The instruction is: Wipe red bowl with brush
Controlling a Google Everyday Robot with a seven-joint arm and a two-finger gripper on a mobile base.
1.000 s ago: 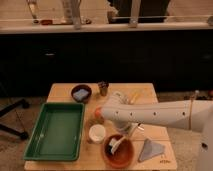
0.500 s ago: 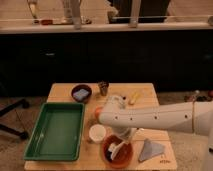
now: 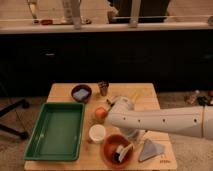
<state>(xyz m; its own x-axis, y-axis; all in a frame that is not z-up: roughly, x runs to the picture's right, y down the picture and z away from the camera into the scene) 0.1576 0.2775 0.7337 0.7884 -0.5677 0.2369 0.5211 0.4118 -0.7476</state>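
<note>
Mostly hidden end effector (image 3: 130, 141) above red bowl (image 3: 107, 146)

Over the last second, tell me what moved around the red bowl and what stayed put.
The arm moved across at about the same height, bringing the gripper low over the far right side of the red bowl. The brush moved to the right inside the bowl. Nothing was visibly picked up or let go. The bowl, white cup, green tray and grey cloth stayed in place.
</note>
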